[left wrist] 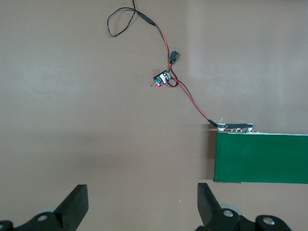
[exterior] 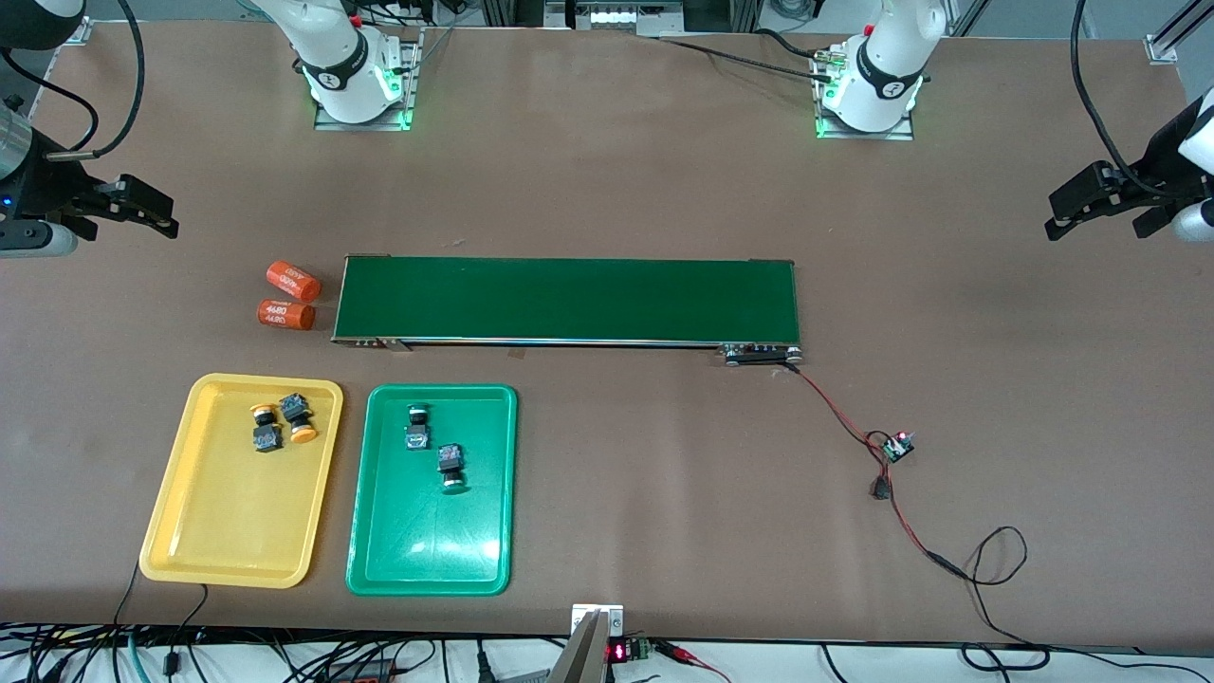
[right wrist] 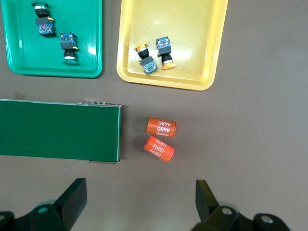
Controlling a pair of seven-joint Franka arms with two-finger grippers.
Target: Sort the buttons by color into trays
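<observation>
Buttons look sorted already, I think. The two small yellow-capped push buttons (exterior: 280, 423) lie in the shallow yellow plastic tray (exterior: 190, 531), and the two green-capped push buttons (exterior: 434, 446) lie in the shallow green plastic tray (exterior: 379, 560). Both trays sit toward the right arm's end of the surface (exterior: 948, 427), so my right end effector (exterior: 142, 211) is the closer one. It hangs there released and empty. My left end effector (exterior: 1091, 204) waits, released too.

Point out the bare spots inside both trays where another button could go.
Yellow plastic tray: its half nearer the front camera is bare; two orange-capped buttons crowd its conveyor-side end. Green plastic tray: likewise bare nearer the camera; two green-capped buttons occupy the conveyor-side half.
</observation>
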